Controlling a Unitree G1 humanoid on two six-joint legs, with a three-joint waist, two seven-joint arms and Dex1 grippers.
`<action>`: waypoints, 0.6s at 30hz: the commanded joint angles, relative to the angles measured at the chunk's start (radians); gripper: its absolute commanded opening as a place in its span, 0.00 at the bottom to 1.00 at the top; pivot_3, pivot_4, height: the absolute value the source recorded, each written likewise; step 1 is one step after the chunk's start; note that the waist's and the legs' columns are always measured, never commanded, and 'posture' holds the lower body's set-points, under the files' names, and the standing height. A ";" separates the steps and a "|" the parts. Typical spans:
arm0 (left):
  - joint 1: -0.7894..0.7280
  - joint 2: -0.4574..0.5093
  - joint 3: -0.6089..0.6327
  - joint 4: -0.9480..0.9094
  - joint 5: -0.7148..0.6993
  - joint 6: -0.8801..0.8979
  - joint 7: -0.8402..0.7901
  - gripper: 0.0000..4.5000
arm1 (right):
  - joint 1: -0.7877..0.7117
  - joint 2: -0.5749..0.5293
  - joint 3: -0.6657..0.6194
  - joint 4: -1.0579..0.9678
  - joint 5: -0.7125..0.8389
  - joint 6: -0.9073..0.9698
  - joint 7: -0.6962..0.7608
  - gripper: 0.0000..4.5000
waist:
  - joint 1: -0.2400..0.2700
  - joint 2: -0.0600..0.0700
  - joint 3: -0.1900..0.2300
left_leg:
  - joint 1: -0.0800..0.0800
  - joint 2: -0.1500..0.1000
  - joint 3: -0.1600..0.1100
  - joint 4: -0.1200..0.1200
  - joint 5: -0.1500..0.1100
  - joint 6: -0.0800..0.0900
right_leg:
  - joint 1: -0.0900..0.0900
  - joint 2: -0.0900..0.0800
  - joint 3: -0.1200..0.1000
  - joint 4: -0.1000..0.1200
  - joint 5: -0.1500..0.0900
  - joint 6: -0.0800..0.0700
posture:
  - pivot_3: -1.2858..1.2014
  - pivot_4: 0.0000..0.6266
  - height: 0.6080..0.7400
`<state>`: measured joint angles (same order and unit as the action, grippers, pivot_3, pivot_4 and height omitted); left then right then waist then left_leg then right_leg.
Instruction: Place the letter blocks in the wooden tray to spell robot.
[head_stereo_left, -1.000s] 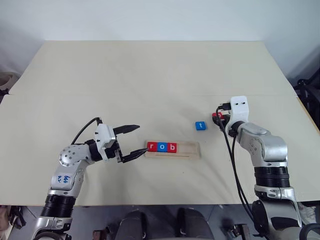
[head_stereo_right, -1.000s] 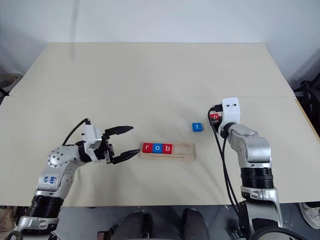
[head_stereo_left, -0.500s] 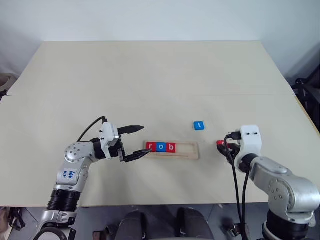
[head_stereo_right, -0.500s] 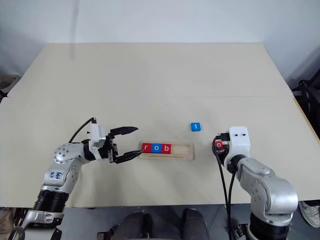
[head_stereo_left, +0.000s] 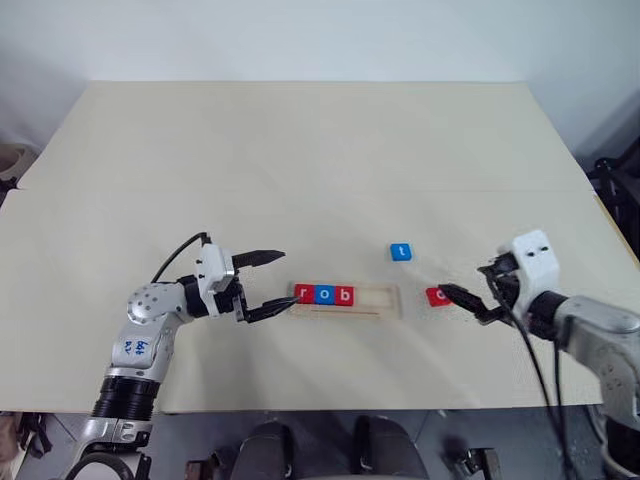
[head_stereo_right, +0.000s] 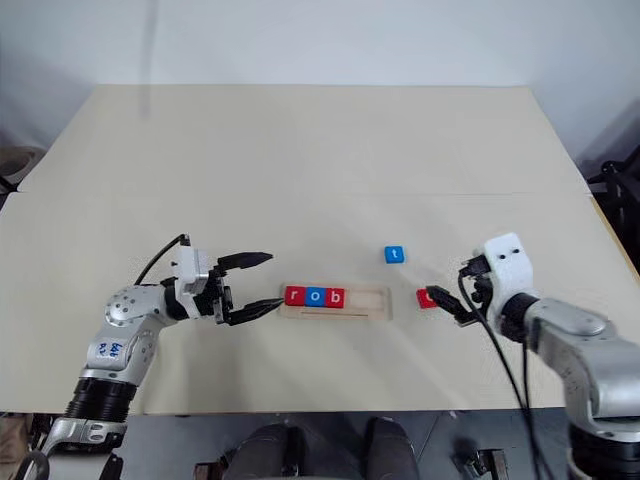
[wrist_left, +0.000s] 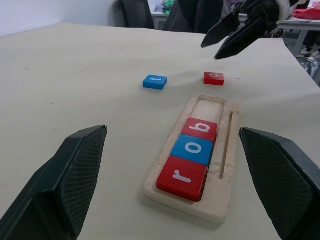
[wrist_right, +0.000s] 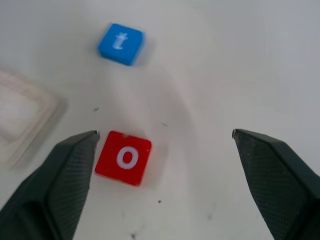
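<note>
- While its two black fingers stand spread apart and hold nothing, the left hand hovers at the left end of the wooden tray, the nearer fingertip just beside that end; whether it touches cannot be told.
- Lying flat on the beige surface, the wooden tray holds three letter blocks side by side at its left end: a red r, a blue o and a red b. Its right part is bare wood.
- Up and to the right of the tray, apart from it, the blue t block lies on the surface.
- Just off the tray's right end, the red o block lies flat on the surface, letter up.
- Furthest right, the right hand has its fingers wide apart and grips nothing; one fingertip sits close beside the red o block, and in the right wrist view the block lies near one finger, not between a closed pair.
</note>
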<state>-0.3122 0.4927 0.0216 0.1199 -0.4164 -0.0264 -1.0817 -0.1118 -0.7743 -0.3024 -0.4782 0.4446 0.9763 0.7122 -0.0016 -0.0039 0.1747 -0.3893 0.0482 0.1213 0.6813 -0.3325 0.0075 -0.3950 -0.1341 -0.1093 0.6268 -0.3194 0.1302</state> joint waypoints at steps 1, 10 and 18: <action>0.017 0.013 0.022 -0.054 0.001 -0.015 0.012 1.00 | 0.023 -0.102 0.067 0.145 -0.053 -0.347 0.267 1.00 | -0.001 -0.001 0.000 | 0.000 0.000 0.000 0.000 0.000 0.000 | 0.001 0.000 0.000 0.000 0.000 0.000 | 0.52 0.24 1.00; 0.050 0.021 0.030 -0.116 -0.009 0.000 0.034 1.00 | -0.263 -0.132 0.317 0.679 -0.239 -0.896 0.561 1.00 | -0.003 -0.001 0.001 | 0.003 0.000 0.001 0.002 0.000 0.000 | 0.002 0.000 0.000 0.001 0.000 0.000 | 0.52 0.24 1.00; 0.108 0.084 0.024 -0.219 -0.061 0.028 -0.069 1.00 | -0.457 -0.087 0.434 0.972 -0.305 -1.072 0.725 0.91 | 0.001 -0.001 0.001 | 0.002 0.000 0.002 0.002 0.001 -0.001 | 0.002 -0.001 -0.001 0.000 0.000 0.001 | 0.52 0.24 1.00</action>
<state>-0.2137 0.5607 0.0386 -0.0428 -0.4502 0.0049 -1.1219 -0.5498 -0.8611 0.1253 0.4658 0.1433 -0.0629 1.3954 -0.0010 -0.0050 0.1755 -0.3875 0.0487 0.1235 0.6839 -0.3319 0.0066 -0.3925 -0.1349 -0.1106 0.6272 -0.3191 0.1307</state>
